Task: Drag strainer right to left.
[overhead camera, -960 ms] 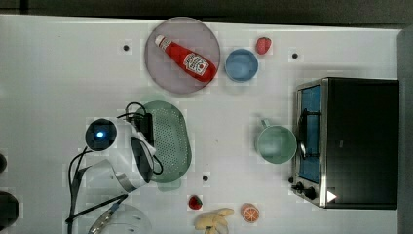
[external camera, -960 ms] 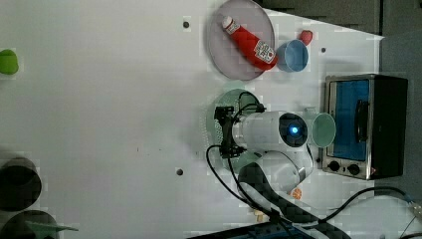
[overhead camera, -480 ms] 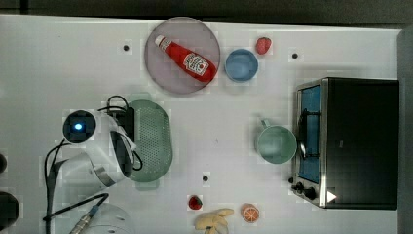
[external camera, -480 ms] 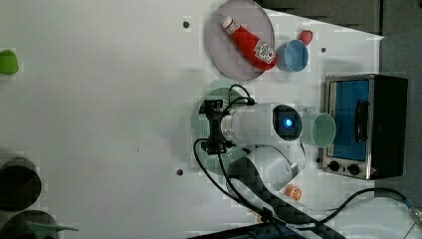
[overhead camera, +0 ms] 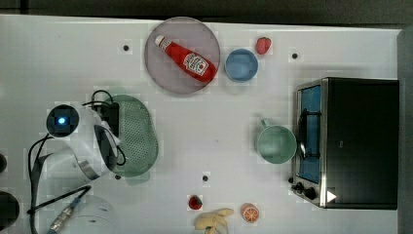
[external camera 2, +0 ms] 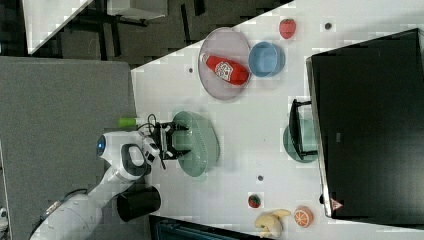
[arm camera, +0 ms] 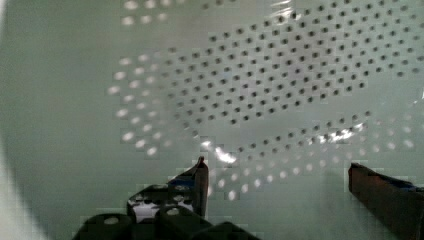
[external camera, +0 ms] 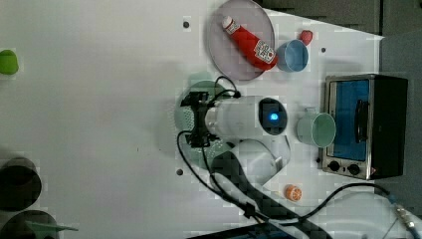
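Since a second ago the strainer (overhead camera: 139,139) has slid toward the top view's left, carried along with the arm (overhead camera: 78,141), so a wider strip of bare white table (overhead camera: 209,131) now lies between it and the mug (overhead camera: 276,143). The gripper (arm camera: 277,172) reaches into the bowl with its fingers (arm camera: 200,180) spread wide apart (the perforated mint wall shows between them in the wrist view), pinching nothing.

Taking the strainer as the landmark: the grey plate (overhead camera: 168,73) lies just beyond it toward the top view's top right, close to its rim but apart, and carries a red ketchup bottle (overhead camera: 187,61) with a white label whose writing cannot be read. The blue bowl (overhead camera: 241,64) sits past the plate, a strawberry (overhead camera: 263,45) beyond that. The oven (overhead camera: 360,141) stands right beside the mug, on its far side; its front bears a small red-and-white warning triangle (external camera 2: 335,204), with no legible text. A second strawberry (overhead camera: 195,202), a banana (overhead camera: 214,219) and an orange slice (overhead camera: 250,212) lie near the table's lower edge in the top view.

In the left view, the strainer (external camera: 188,117) has a broad open stretch of table (external camera: 89,109) on its left, up to a green object (external camera: 7,61) at the edge.
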`<state>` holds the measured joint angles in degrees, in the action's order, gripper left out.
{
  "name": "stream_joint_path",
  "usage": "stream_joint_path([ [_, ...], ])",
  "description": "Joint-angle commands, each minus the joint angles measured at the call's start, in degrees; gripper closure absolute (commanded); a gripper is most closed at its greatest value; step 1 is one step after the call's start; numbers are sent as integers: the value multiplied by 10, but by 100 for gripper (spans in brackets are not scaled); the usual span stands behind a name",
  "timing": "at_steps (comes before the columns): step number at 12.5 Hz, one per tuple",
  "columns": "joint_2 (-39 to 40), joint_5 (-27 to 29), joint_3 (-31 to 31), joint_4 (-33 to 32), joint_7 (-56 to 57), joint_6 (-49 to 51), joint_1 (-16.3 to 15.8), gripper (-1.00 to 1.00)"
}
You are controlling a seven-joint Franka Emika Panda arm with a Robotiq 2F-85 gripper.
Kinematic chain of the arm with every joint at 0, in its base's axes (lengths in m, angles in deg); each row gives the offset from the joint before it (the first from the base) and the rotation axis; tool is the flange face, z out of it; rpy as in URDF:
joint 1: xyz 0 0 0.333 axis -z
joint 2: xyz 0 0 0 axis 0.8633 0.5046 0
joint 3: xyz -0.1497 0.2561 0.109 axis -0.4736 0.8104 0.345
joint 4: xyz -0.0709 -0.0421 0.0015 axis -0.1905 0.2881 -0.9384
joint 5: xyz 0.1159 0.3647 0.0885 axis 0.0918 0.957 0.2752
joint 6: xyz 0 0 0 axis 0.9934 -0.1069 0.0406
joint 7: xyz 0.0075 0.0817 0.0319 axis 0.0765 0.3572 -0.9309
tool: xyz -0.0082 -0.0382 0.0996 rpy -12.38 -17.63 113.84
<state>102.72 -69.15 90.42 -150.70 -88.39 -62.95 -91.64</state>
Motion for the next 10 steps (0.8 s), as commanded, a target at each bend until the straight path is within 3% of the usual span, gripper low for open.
stream_joint_path([
  [1,13,7,13,20,-41,3,-29,-100],
  [10,54,10,18,85,-99,3,-71,-100],
])
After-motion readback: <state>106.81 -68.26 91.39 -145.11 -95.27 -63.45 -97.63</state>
